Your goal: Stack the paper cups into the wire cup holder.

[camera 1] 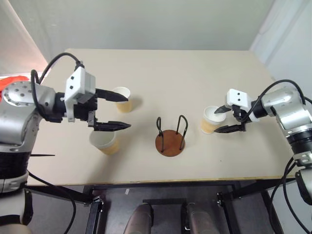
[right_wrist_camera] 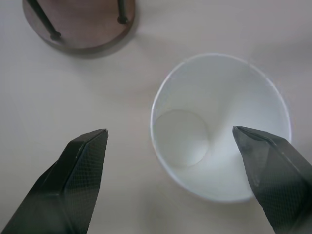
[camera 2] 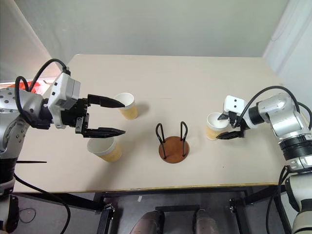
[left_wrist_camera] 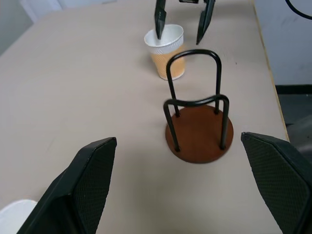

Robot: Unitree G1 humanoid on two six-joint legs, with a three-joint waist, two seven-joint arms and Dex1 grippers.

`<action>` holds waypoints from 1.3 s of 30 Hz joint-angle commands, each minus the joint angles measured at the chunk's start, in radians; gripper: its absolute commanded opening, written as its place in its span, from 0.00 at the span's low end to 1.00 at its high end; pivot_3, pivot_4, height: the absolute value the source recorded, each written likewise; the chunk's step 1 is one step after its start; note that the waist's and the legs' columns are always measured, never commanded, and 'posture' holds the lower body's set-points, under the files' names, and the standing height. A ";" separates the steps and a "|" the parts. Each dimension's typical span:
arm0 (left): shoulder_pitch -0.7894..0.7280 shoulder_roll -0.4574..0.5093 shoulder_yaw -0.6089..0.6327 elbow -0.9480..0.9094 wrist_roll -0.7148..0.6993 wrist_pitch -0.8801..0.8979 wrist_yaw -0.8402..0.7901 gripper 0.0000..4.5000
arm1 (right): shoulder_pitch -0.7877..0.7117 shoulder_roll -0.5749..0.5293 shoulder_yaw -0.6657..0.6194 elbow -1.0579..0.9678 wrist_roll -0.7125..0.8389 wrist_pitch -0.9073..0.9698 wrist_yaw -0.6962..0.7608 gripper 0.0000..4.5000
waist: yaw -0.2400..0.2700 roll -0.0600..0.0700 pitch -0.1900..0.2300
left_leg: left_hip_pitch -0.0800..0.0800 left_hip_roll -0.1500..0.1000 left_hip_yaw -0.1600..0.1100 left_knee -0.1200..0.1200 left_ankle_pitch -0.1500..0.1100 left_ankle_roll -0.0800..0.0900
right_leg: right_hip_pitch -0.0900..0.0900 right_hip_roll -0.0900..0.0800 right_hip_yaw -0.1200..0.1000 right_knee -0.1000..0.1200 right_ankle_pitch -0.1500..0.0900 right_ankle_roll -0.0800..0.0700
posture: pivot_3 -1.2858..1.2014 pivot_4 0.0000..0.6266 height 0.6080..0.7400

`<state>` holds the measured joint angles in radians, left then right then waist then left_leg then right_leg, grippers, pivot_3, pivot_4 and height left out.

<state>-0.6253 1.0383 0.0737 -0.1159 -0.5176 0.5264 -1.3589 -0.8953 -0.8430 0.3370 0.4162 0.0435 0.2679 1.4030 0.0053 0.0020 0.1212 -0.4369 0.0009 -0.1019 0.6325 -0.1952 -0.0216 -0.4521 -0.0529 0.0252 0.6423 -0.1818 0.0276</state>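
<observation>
Cups are all still loose on the table and none sits in the wire cup holder, so by my reading the stacking has not begun and all three placements remain. Nearest the lower edge of the head view, left of centre, the first paper cup stands upright just below the left gripper, whose two black fingers are spread wide with nothing between them; that gripper hangs above the table between this cup and the farthest one. Slightly higher in the frame, at centre, the holder stands empty, its reddish-brown disc flat on the table and its two black wire loops upright. To its right, at about the same height in the frame, the second paper cup stands upright with the right gripper at it; the fingers are open wide, and in the right wrist view one finger hangs over the cup's white mouth and the other outside the wall, not closed on it. Farthest, in the upper left part of the table, the third paper cup stands upright. No brand, label or readable writing appears on the cups, holder or grippers.
</observation>
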 commanded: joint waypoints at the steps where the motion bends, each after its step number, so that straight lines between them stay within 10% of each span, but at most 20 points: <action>1: 0.008 0.022 0.050 -0.042 -0.016 0.006 0.017 1.00 | -0.023 0.027 0.010 0.035 -0.048 -0.056 -0.009 0.88 | 0.000 0.000 0.000 | 0.000 0.000 0.000 0.000 0.000 0.000 | 0.000 0.000 0.000 0.000 0.000 0.000 | 0.52 0.24 1.00; 13: 0.002 0.033 0.049 -0.032 -0.013 0.003 0.024 1.00 | -0.050 0.025 -0.064 -0.054 0.026 -0.029 0.120 0.04 | 0.001 0.000 0.000 | 0.000 0.000 0.000 0.000 0.000 -0.001 | 0.000 0.000 0.000 0.000 0.001 -0.002 | 0.52 0.24 1.00; 24: 0.007 0.049 0.058 -0.042 -0.023 0.003 0.007 1.00 | -0.220 0.061 -0.118 -0.388 0.347 0.189 0.211 0.02 | -0.003 0.000 0.000 | 0.001 0.000 0.000 -0.001 0.000 -0.001 | -0.001 0.001 0.000 0.000 -0.002 -0.006 | 0.52 0.24 1.00; 39: 0.139 0.090 0.131 -0.151 -0.072 0.029 0.019 1.00 | -0.197 0.153 0.020 -0.351 0.232 0.085 0.211 0.02 | -0.004 0.000 0.000 | 0.001 0.000 0.000 -0.001 0.001 -0.002 | -0.002 0.000 0.000 0.002 -0.003 -0.008 | 0.52 0.24 1.00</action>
<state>-0.4865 1.1082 0.1587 -0.2360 -0.5701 0.5503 -1.3463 -1.0773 -0.6899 0.3624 0.0753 0.2779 0.3678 1.6106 0.0010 0.0023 0.1214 -0.4362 0.0009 -0.1022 0.6314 -0.1945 -0.0235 -0.4536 -0.0525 0.0247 0.6443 -0.1848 0.0193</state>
